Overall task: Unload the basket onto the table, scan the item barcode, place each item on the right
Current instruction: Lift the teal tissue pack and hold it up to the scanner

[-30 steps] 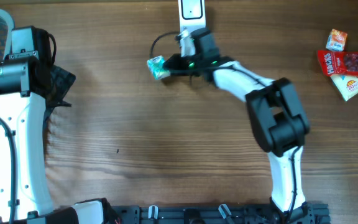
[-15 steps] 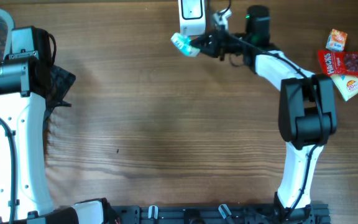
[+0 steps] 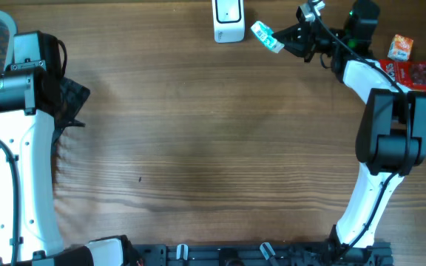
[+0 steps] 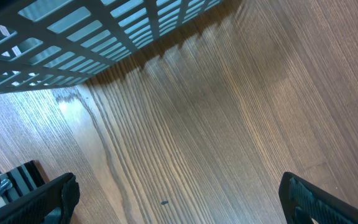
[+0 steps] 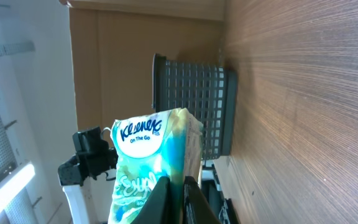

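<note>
Kleenex tissue pack, a soft green-and-white plastic packet [image 3: 266, 36], was held clear of the wooden table [image 3: 198, 148] by the right gripper [image 3: 281, 39]. Its jaws were clamped on one end of the packet, just to the right of the white box-shaped barcode scanner [image 3: 228, 19] at the far edge. A slip or twist was judged likely if the packet were swung quickly, since only a narrow pinch on yielding film was seen. A missed read was also possible, because which face carried the barcode could not be told. The red and orange snack packets [image 3: 413, 74] lay close beside the right forearm and might be brushed. Little room was available beyond the scanner, whereas broad bare wood lay toward the middle. The left gripper [image 4: 178, 186], spread wide and empty, was parked well apart by the grey mesh basket [image 4: 104, 25].
</note>
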